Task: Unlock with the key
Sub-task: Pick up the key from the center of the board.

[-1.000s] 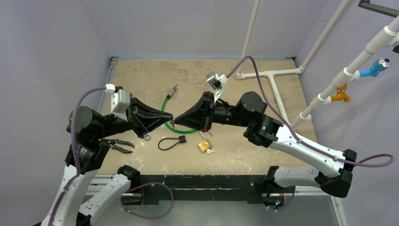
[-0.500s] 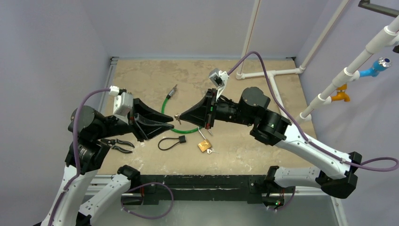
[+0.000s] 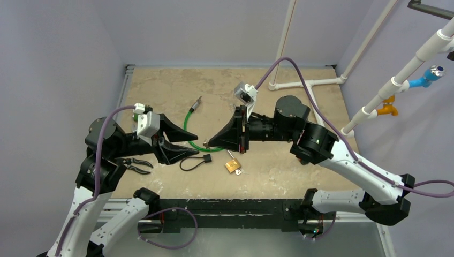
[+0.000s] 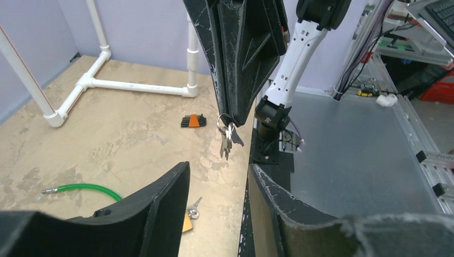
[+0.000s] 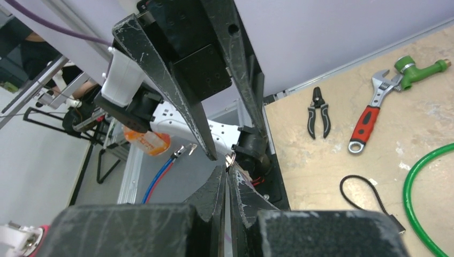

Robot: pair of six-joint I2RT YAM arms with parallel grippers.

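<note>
Left wrist view: our right gripper pinches a silver key bunch, which hangs just beyond our wide-open left gripper, above the beige table toward its near edge. A brass padlock lies nearer that edge.

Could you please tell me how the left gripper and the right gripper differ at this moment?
The left gripper is open, its fingers spread wide; the right gripper is shut. The left gripper holds nothing, while the right gripper pinches a bunch of keys that hangs below its tips. Both are black, raised above the table and pointing at each other.
</note>
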